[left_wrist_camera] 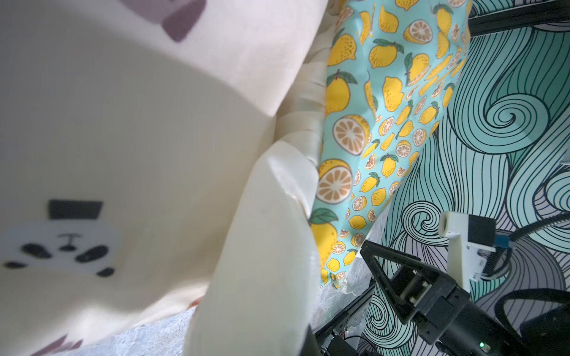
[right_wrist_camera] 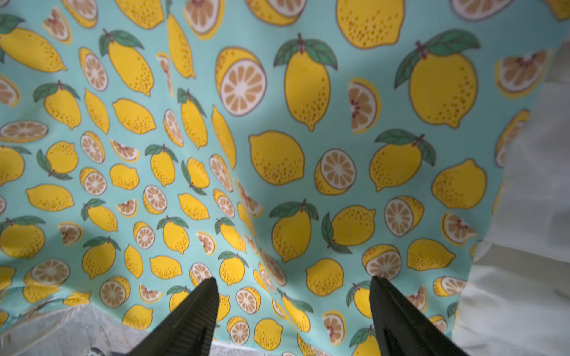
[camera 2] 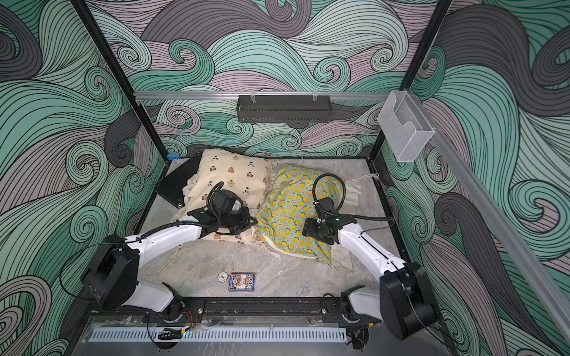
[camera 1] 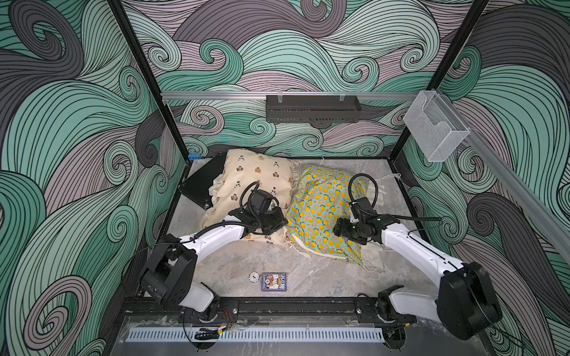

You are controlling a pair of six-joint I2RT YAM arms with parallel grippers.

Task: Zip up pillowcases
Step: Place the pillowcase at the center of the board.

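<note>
Cream pillowcase (camera 1: 256,175) and lemon pillowcase (camera 1: 320,200) lie side by side at rear of worktop (camera 1: 234,262).
Left gripper (camera 1: 271,225) clenched, seemingly pinching cream edge; fingers hidden.
Right gripper (right_wrist_camera: 293,278) released, jaws apart over lemon print.
Step, likely: hunting for zipper.
Next: find pull, grasp it.

Left arm (camera 1: 212,235) and right arm (camera 1: 410,246) both extended forward and angled inward toward each other; left hand (camera 1: 273,225) closed, right hand (right_wrist_camera: 293,279) with fingers (right_wrist_camera: 191,314) spread wide.
</note>
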